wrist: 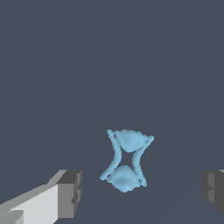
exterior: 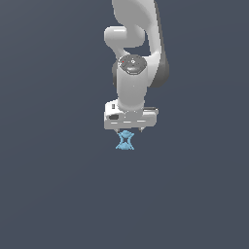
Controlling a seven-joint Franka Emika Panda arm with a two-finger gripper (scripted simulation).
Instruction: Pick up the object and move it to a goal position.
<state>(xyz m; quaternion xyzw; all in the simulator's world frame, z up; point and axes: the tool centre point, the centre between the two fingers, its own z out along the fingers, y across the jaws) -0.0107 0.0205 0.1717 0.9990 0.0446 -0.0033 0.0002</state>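
Observation:
The object (exterior: 125, 140) is a small light-blue hourglass-shaped item with flared jagged ends. In the exterior view it shows just below the white gripper (exterior: 129, 130). In the wrist view the object (wrist: 126, 160) lies between the two grey fingertips, nearer one fingertip (wrist: 70, 193) than the other (wrist: 214, 190). Neither fingertip touches it. The jaws stand wide apart, so the gripper (wrist: 142, 192) is open and holds nothing.
The white arm (exterior: 133, 63) rises above the gripper to the top of the exterior view. All around is a plain dark grey-blue surface (exterior: 58, 185) with no other objects or edges in view.

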